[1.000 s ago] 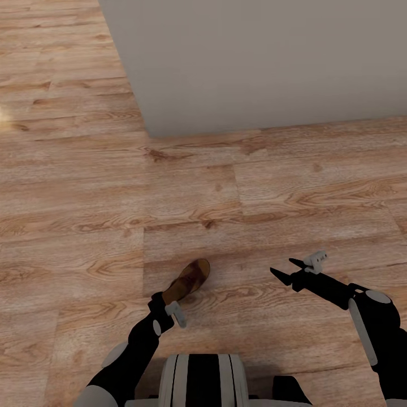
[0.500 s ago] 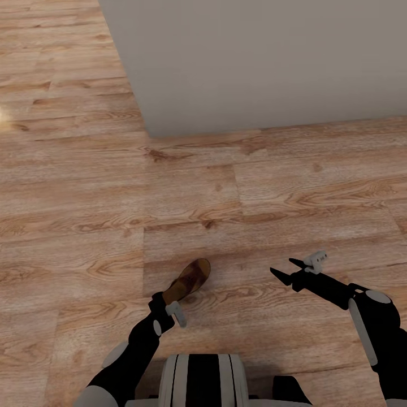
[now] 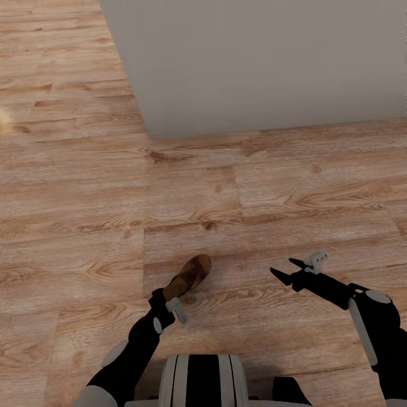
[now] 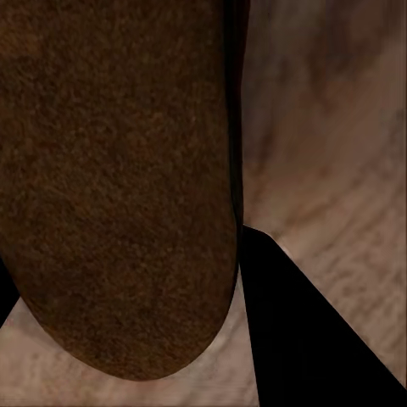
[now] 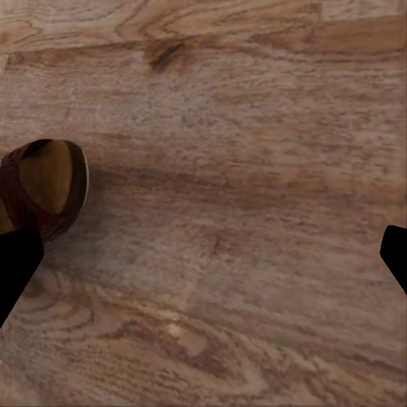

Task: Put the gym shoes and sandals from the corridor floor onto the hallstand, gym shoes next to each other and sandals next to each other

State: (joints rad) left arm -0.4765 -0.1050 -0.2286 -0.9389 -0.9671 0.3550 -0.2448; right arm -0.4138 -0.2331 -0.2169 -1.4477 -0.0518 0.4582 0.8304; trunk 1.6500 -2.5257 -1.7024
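Note:
One dark brown sandal (image 3: 190, 275) with a tan footbed is held just above the corridor floor (image 3: 282, 186), its toe pointing away from me. My left gripper (image 3: 167, 301) is shut on its heel end. In the left wrist view the sandal (image 4: 119, 186) looms close beside a black finger (image 4: 297, 339). My right gripper (image 3: 281, 267) hovers open and empty over the planks to the right of the sandal. The right wrist view catches the sandal (image 5: 42, 191) near one finger (image 5: 13, 267). The gym shoes and the hallstand are out of view.
A plain grey wall (image 3: 254, 62) rises ahead, and its corner meets the floor at centre left. Wood planks run on to the left of that corner and across the space in front of me.
My left gripper and the sandal have barely moved. The view has shifted very slightly. The right arm is still.

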